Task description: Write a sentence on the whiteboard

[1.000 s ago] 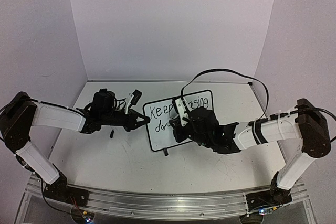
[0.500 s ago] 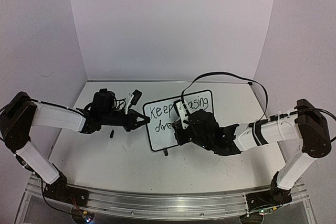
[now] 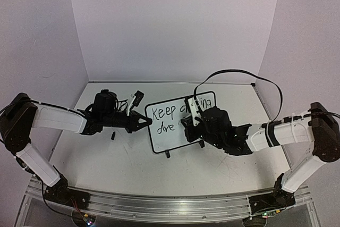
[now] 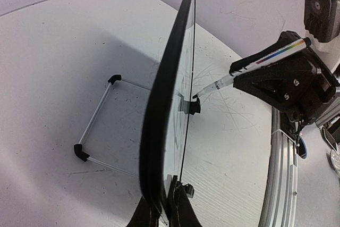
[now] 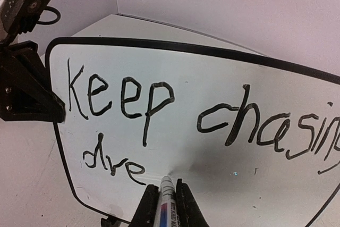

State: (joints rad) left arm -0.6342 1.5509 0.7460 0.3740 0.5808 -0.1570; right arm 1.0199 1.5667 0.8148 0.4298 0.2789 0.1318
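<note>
Right gripper: fingers pressed together on the marker, pinching its barrel. The nib end points away from the wrist.
- Wrist view: nib sits at the face of the whiteboard, low on the board, just right of the last letter of the second line.
- Left wrist view: the marker slants down from the right gripper, and its tip meets the board face just above a small black foot.

Left gripper: fingers closed on the board's edge, one finger on each face.
- Right wrist view: the black finger of the left gripper touches the board's left rim, level with the "k".

The sentence: black lettering.
- Top line reads "keep chasing".
- Second line reads "dre".
- Overhead: only "Keep" and "dre" are fully clear; the right gripper and marker cover the middle of the top line.

Whiteboard: stands on its feet near the middle of the table, between the two grippers, written face towards the arm bases. The left gripper is at its left edge.

Behind the board, a thin rod frame with black corners lies flat on the table. I cannot tell whether it joins the board.

A black cable arcs above the right arm.
</note>
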